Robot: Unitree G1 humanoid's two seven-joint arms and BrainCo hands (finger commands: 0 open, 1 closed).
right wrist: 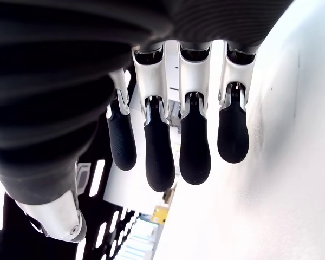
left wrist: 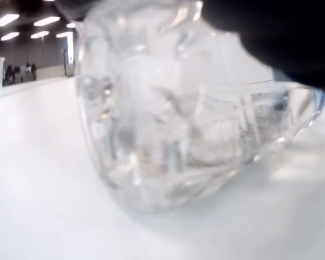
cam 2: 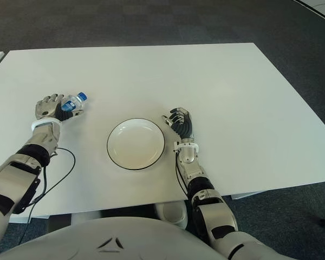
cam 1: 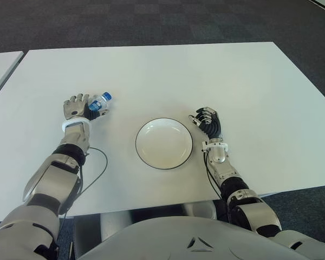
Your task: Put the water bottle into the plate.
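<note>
A clear water bottle (cam 1: 101, 101) with a blue cap lies on the white table (cam 1: 168, 76), left of the plate, cap pointing away to the right. My left hand (cam 1: 80, 109) is on the bottle's body with its fingers still almost fully open. In the left wrist view the bottle (left wrist: 179, 119) fills the picture and touches the table, with a dark finger over it. The white plate (cam 1: 164, 143) with a dark rim sits at the middle front and holds nothing. My right hand (cam 1: 207, 120) shows just right of the plate, its fingers (right wrist: 160, 157) relaxed and holding nothing.
A thin black cable (cam 1: 100, 162) loops over the table beside my left forearm. A second white table (cam 1: 0, 65) shows at the far left edge. Dark carpet lies beyond the table's far edge.
</note>
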